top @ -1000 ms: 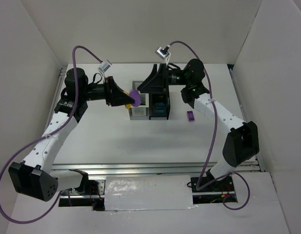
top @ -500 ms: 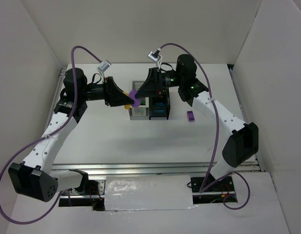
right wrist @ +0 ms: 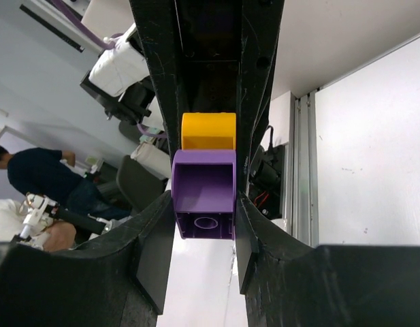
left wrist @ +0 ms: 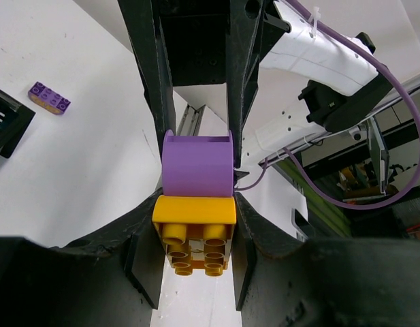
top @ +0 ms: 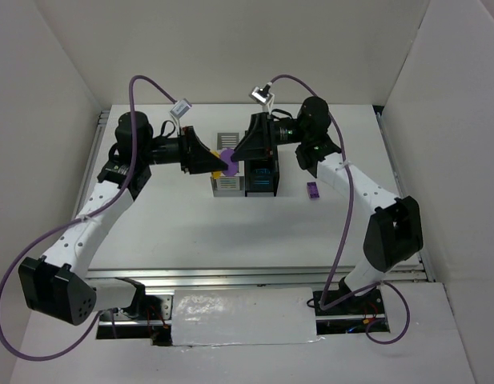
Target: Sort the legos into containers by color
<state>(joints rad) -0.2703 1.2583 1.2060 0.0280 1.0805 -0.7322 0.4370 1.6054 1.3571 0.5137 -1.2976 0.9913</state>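
Purple brick (left wrist: 197,165) against yellow brick (left wrist: 194,221)

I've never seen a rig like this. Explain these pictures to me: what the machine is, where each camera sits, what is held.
This is a robot: two arms bolted to the near edge of a white table. One picture looks down from above. The other two come from a camera on each wrist, so each shows its own fingers at the bottom. The left gripper is shut on a yellow brick, the right gripper on a purple brick. The bricks sit against each other in the air near a block of white and black bins. Another purple brick lies loose on the table.
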